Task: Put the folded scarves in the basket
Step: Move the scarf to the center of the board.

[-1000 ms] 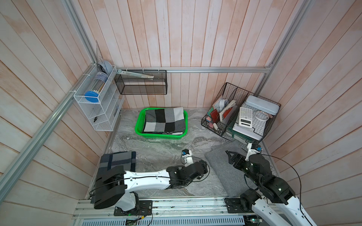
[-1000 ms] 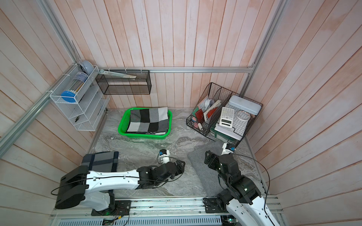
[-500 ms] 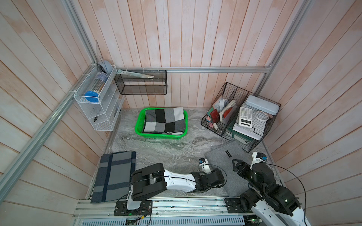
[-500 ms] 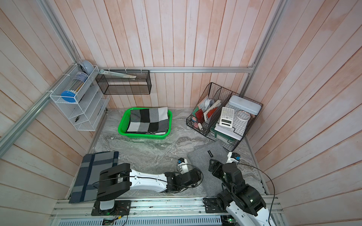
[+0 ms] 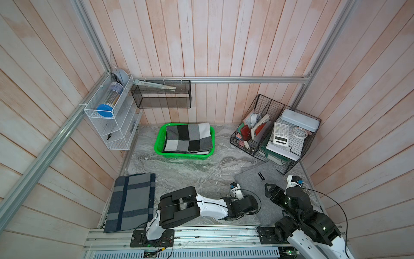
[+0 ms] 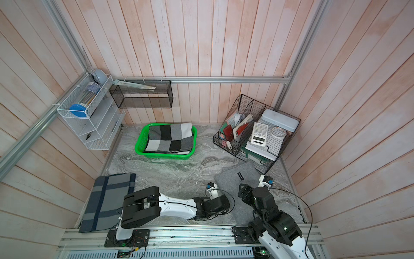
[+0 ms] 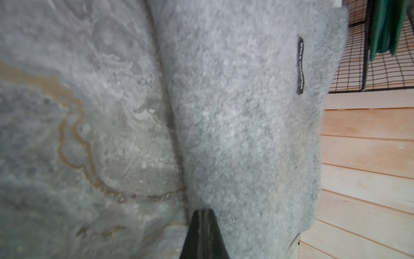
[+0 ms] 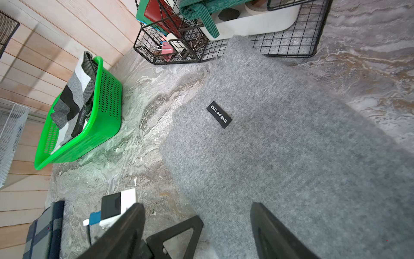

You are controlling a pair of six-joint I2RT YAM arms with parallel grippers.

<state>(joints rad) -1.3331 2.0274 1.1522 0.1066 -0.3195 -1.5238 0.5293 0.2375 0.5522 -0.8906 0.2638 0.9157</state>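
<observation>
While the left arm (image 5: 210,205) lies low and long across the front of the table (image 5: 190,175), we see it reach sideways to the grey scarf (image 5: 251,179). Its wrist sits just above the table top. In the left wrist view, the left gripper (image 7: 203,214) is at the side edge of the grey scarf. Its two jaws are pressed tight together. We cannot tell if any cloth is caught between them.

The right arm (image 5: 298,201) is bent up from its base and leans over the near part of the same scarf. The right gripper (image 8: 197,205) hangs above the cloth with its jaws wide apart, and it holds nothing.

We see the grey scarf folded flat on the table at the front right, in both top views. It is not in the basket (image 5: 183,157). The green basket stands at the back of the table, well apart from both arms. A black, white and grey checked scarf (image 5: 188,138) lies folded inside it. A blue and grey scarf (image 5: 132,199) lies flat at the front left, beside the left arm's base.
</observation>
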